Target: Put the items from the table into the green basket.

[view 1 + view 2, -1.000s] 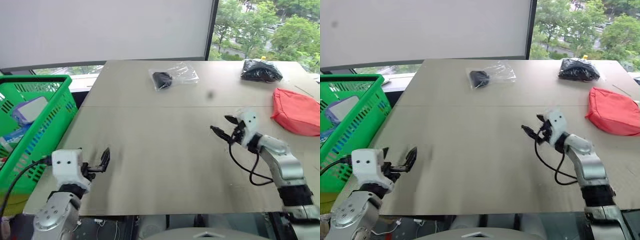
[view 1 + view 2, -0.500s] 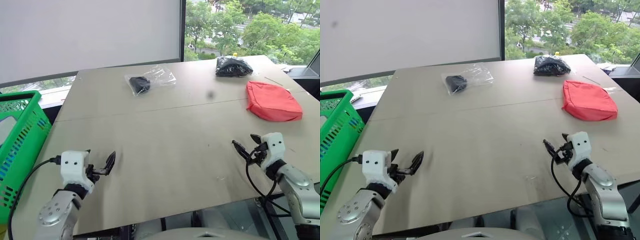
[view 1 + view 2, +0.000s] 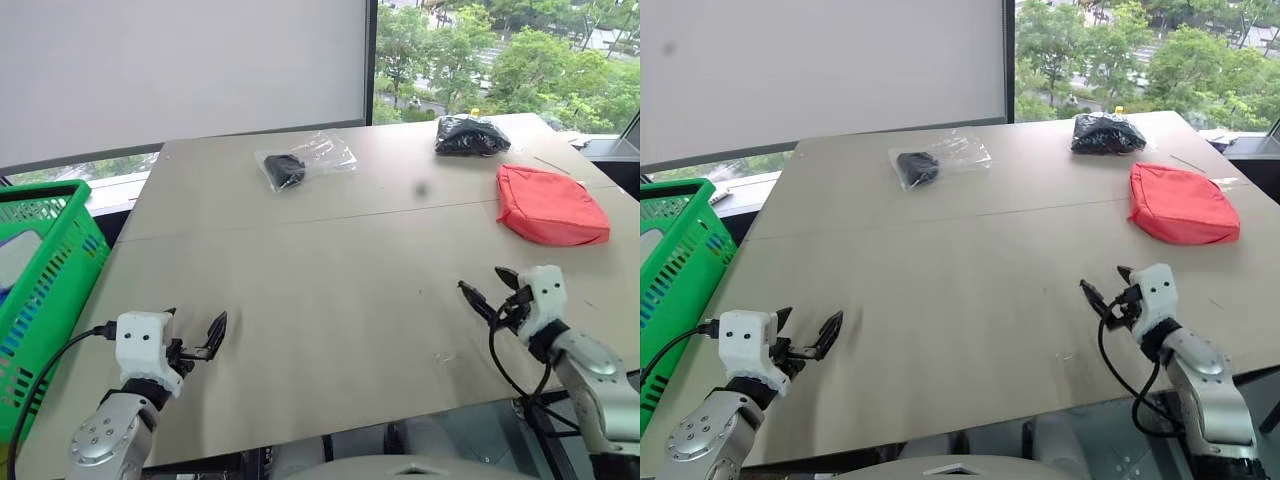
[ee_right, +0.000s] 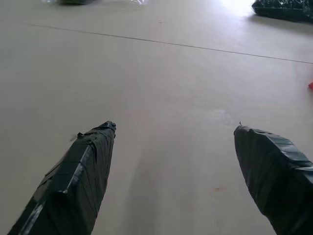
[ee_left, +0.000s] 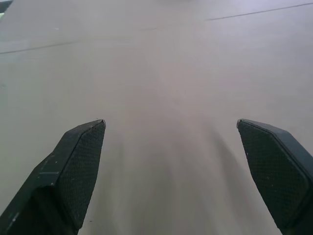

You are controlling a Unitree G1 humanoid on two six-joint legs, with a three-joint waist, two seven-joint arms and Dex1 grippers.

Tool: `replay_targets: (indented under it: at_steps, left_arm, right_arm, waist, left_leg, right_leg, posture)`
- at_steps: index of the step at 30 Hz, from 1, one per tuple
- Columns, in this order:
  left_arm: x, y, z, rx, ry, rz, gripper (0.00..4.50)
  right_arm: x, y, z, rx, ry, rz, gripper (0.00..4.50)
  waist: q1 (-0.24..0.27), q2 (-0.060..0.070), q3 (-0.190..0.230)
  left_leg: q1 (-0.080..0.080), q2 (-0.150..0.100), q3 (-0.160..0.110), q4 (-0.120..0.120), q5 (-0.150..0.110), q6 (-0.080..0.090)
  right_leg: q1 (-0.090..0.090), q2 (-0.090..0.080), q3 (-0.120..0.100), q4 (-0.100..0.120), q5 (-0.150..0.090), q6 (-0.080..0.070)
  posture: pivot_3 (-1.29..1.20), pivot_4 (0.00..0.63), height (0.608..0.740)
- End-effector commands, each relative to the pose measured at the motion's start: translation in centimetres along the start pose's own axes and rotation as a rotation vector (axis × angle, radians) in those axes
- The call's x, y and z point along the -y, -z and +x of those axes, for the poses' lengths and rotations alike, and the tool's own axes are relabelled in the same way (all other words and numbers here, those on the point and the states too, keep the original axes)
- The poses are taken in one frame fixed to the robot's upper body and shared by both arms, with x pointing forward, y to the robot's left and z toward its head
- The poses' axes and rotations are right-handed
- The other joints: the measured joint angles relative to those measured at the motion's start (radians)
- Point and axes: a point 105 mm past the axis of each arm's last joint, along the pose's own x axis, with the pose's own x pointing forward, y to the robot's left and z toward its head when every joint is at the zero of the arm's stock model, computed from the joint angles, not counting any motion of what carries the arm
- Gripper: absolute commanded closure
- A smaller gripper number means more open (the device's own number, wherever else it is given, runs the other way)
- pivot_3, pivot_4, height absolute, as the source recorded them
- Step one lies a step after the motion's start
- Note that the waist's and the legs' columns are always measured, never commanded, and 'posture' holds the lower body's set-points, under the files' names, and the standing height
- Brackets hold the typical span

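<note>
- The right gripper (image 3: 487, 290) now hangs low over the near right part of the table (image 3: 330, 270), well back from the mid-table spot it held a second ago, and farther from the flat red fabric pouch (image 3: 551, 205).
- The left gripper (image 3: 195, 335) sits slightly lower by the near left corner.
- The green basket (image 3: 45, 270) now shows less of itself at the left edge; this comes from the camera swinging right.
</note>
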Motion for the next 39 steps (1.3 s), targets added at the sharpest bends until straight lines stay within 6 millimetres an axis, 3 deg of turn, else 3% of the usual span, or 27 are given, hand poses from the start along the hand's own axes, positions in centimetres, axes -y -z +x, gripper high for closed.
replay_targets:
  at_steps: [1,7,13,17,27,33,39]
  left_arm:
    - [1.4,-1.5,-0.6,0.065,0.049,0.015,0.06]
    - [3.1,-1.2,-1.7,0.059,0.073,-0.027,0.06]
    - [3.0,-1.8,-0.3,0.094,0.045,-0.021,0.06]
    - [2.7,-2.5,1.3,0.131,0.010,-0.021,0.06]
    - [2.9,-4.9,8.1,0.260,-0.086,-0.072,0.06]
    - [3.9,-5.5,8.9,0.293,-0.060,-0.063,0.06]
    - [4.6,-5.2,9.5,0.293,-0.020,-0.041,0.06]
  right_arm:
    - [-0.5,-1.7,-1.0,0.052,0.020,-0.012,0.36]
    - [-1.6,-1.0,-3.2,0.012,0.053,0.016,0.36]
    - [-0.9,-1.3,-2.8,0.029,0.090,0.010,0.36]
    - [0.2,-1.8,-1.4,0.061,0.110,-0.015,0.36]
    - [1.9,-2.7,6.6,0.167,0.067,-0.072,0.36]
    - [1.3,-3.6,8.8,0.219,0.050,-0.051,0.36]
    - [0.5,-3.3,8.9,0.222,0.068,-0.035,0.36]
  waist:
    - [-0.001,-0.001,-0.001]
    - [-0.006,-0.001,-0.008]
    - [-0.020,0.002,-0.010]
    - [-0.031,0.003,-0.012]
    - [-0.059,0.000,-0.014]
    - [-0.059,0.000,-0.014]
    - [-0.052,0.000,-0.014]
  left_leg:
    - [0.000,0.001,0.000,0.000,0.000,0.000]
    - [0.001,0.004,0.001,0.000,0.000,0.000]
    - [0.002,0.005,-0.001,0.001,-0.002,-0.004]
    - [0.002,0.002,0.000,0.001,0.000,0.000]
    - [0.001,-0.002,-0.001,0.002,0.000,0.000]
    - [0.000,-0.001,-0.001,0.001,0.000,0.000]
    - [0.001,-0.002,-0.001,0.001,0.000,0.000]
  right_leg:
    - [0.000,-0.001,0.000,0.000,0.000,0.000]
    - [0.000,-0.002,0.001,-0.001,-0.002,-0.003]
    - [0.000,0.001,0.000,0.000,-0.002,-0.004]
    - [0.000,0.004,0.001,0.000,-0.002,-0.003]
    - [0.002,0.005,0.004,0.001,0.002,-0.002]
    - [0.002,0.005,0.005,0.000,0.003,-0.003]
    - [0.002,0.004,0.005,0.001,0.003,-0.003]
  posture:
    - [-0.07,0.000,0.740]
    - [-0.10,0.002,0.740]
    - [-0.13,0.002,0.740]
    - [-0.14,0.000,0.740]
    - [-0.16,0.000,0.740]
    - [-0.13,0.000,0.740]
    - [-0.12,0.000,0.740]
